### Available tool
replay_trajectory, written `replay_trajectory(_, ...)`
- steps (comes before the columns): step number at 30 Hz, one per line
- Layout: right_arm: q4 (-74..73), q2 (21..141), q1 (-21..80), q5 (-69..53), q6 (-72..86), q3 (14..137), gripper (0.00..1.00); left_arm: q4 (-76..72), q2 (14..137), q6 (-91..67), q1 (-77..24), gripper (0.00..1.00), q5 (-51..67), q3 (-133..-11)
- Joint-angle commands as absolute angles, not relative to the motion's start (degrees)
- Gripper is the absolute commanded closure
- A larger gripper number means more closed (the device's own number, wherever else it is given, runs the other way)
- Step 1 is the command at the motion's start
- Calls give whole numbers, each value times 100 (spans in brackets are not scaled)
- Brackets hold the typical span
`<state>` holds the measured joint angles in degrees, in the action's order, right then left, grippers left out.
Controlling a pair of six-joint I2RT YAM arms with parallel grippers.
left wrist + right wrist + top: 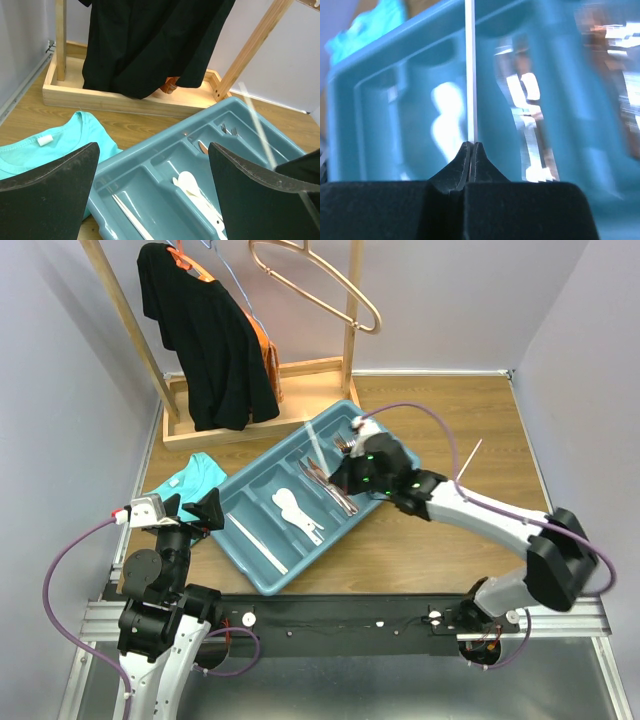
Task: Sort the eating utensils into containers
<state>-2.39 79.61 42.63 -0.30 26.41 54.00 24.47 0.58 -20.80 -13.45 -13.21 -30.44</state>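
Right fingers [471, 150] are clamping tight on the held chopstick [470, 75], gripping it near one end. The rest of the stick is poking out over the teal tray [232, 558]. Tray is sitting diagonally on the table [450, 540].

Compartments, going from near-left:
- tray chopsticks [258, 542] are lying in the first
- white spoons [296, 510] in the next
- silver knives [330, 490] after that
- forks [345, 445] in the far one, right wrist partly covering them

A loose chopstick [468, 460] is lying on the table right of the tray, apart from it.

Left fingers [260, 195] are hanging wide apart, gripping nothing, just beside the tray's near-left rim and near the teal cloth [190, 480].
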Motion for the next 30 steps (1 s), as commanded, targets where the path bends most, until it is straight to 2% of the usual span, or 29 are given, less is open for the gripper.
replay_trajectory(1, 130, 8805, 5237, -571, 2583, 6098, 99, 2347, -642, -2030, -1301, 1, -1248, -3041)
replay_trajectory(6, 229, 9824, 5878, -1132, 2918, 6704, 98, 2347, -650, -2039, -1301, 1, -1257, -3041)
replay_trajectory(10, -374, 10439, 6152, -1572, 2918, 7266, 96, 2356, -650, -2039, -1301, 1, -1257, -3041)
replay_trajectory(17, -1098, 10820, 6372, -1784, 2786, 7594, 89, 2364, -659, -2039, -1301, 1, -1266, -3050)
replay_trajectory(18, -1107, 10802, 6381, -1793, 2777, 7594, 87, 2364, -659, -2039, -1301, 1, -1266, -3041)
replay_trajectory(22, -1160, 10626, 6390, -1732, 2707, 7559, 60, 2347, -650, -2030, -1301, 1, -1257, -3032)
replay_trajectory(27, -1204, 10258, 6381, -1153, 2558, 7471, 48, 2355, -650, -2039, -1301, 1, -1257, -3050)
replay_trajectory(30, -1379, 9915, 6363, -109, 2531, 7427, 41, 2364, -650, -2039, -1309, 1, -1257, -3050)
